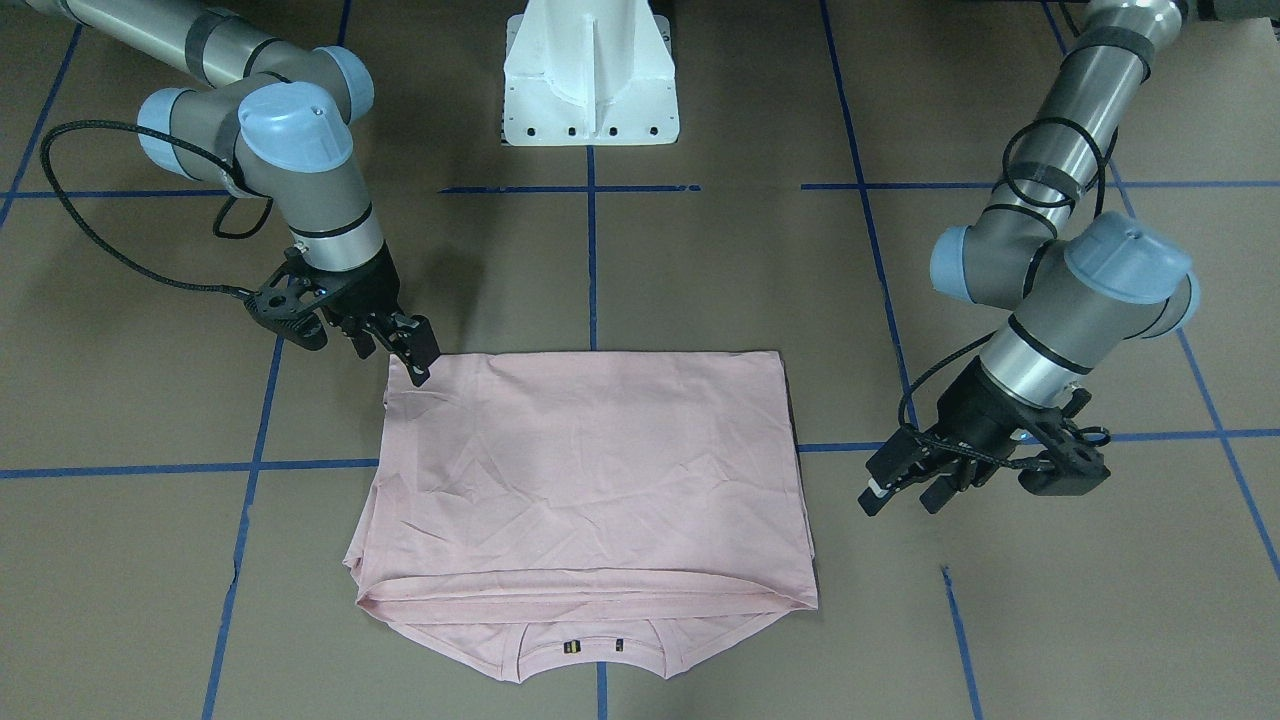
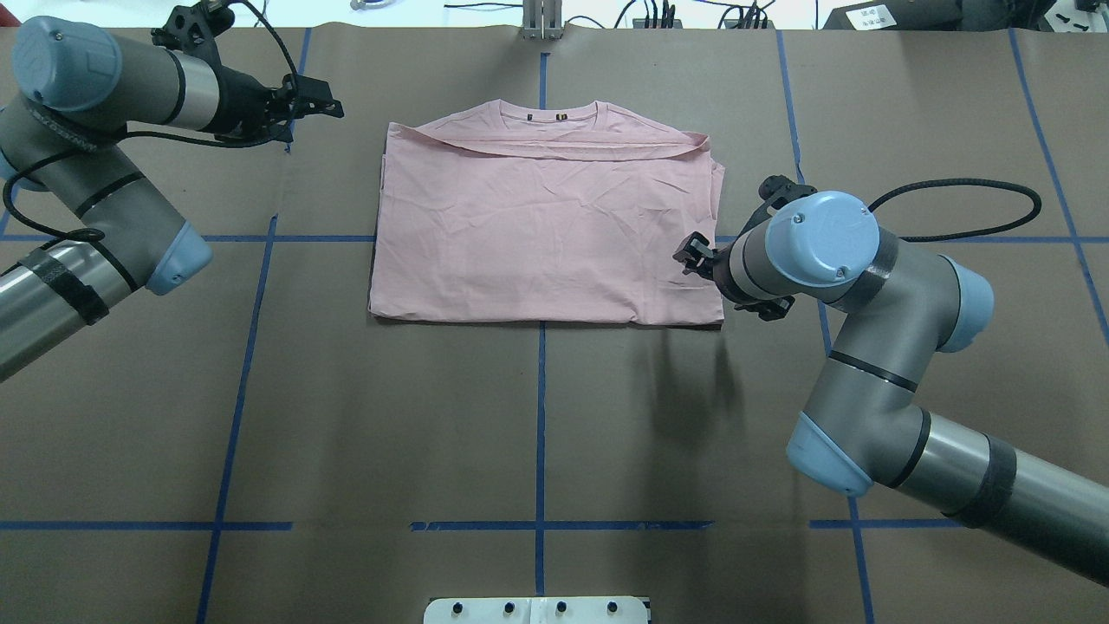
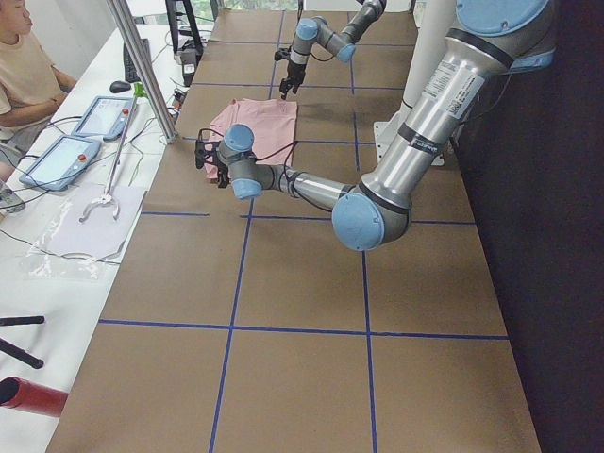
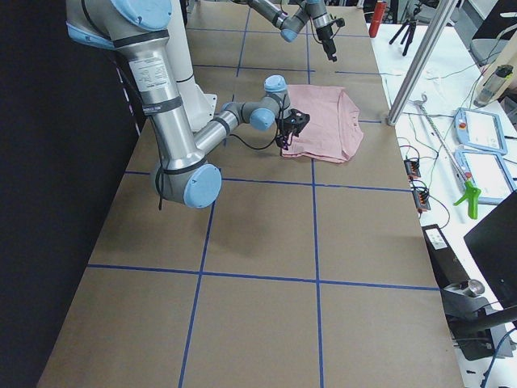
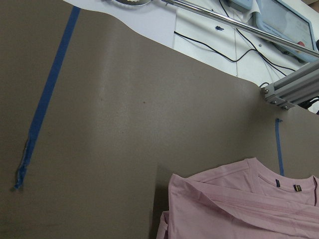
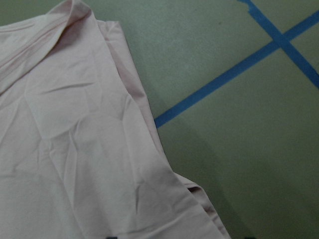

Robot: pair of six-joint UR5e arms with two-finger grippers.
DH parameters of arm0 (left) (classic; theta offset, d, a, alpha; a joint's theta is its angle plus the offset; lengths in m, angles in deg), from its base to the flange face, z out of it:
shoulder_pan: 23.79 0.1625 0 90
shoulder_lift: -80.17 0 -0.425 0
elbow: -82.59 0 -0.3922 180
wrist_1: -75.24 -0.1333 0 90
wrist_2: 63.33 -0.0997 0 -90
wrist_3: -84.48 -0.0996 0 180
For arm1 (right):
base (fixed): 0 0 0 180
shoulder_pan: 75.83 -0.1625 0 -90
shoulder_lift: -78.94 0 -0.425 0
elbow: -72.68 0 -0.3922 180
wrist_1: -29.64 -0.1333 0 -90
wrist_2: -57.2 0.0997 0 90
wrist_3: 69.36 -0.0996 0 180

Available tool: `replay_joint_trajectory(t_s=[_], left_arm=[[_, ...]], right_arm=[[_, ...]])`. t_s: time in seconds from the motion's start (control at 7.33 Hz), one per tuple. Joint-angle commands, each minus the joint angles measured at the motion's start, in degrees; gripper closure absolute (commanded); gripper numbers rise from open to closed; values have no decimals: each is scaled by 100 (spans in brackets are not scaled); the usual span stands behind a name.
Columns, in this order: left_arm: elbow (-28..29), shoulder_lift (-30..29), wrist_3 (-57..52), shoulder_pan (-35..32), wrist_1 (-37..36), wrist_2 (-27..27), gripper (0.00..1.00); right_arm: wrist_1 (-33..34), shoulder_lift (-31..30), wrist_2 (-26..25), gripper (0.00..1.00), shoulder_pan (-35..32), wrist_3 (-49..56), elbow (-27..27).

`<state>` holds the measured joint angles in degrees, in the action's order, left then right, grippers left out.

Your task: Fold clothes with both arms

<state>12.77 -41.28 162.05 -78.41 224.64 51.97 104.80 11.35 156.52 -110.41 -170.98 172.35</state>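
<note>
The pale pink T-shirt (image 1: 590, 470) lies folded into a rectangle on the brown table, its lower part laid up towards the collar (image 2: 546, 113). The print is hidden. My right gripper (image 1: 393, 362) is open, with one fingertip (image 1: 420, 368) at the shirt's corner nearest the robot; in the overhead view it (image 2: 689, 256) sits at the shirt's right edge. My left gripper (image 1: 903, 500) is open and empty, clear of the shirt on the other side, level with its collar end (image 2: 327, 97). The wrist views show cloth (image 6: 75, 149) (image 5: 239, 209) and table.
The white pedestal base (image 1: 590, 90) stands at the robot's side of the table. Blue tape lines (image 1: 592, 260) grid the brown surface. In the exterior left view an operator (image 3: 24, 66), tablets (image 3: 57, 160) and a metal post (image 3: 142, 66) stand past the table's far edge.
</note>
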Motion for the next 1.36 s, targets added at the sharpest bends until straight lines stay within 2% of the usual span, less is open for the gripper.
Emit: replay_joint_trajectory(t_s=[0.0, 0.27, 0.41, 0.68, 0.82, 0.95, 1.23], left_arm=[[-15, 52, -5, 13, -17, -16, 0], [-15, 52, -5, 13, -17, -25, 0], [-15, 52, -5, 13, -16, -25, 0], [-15, 52, -5, 13, -16, -25, 0], [-15, 60, -14, 13, -16, -25, 0], [-6, 60, -14, 13, -16, -25, 0], [-6, 60, -14, 13, -16, -33, 0]], right_arm=[[25, -52, 9, 19, 73, -138, -52], [34, -69, 17, 20, 161, -182, -166], [51, -61, 17, 27, 222, -261, -175], [60, -78, 9, 45, 240, -288, -219], [60, -78, 9, 69, 249, -288, -219], [60, -69, 17, 100, 249, -288, -228], [51, -69, 17, 100, 249, -279, -237]])
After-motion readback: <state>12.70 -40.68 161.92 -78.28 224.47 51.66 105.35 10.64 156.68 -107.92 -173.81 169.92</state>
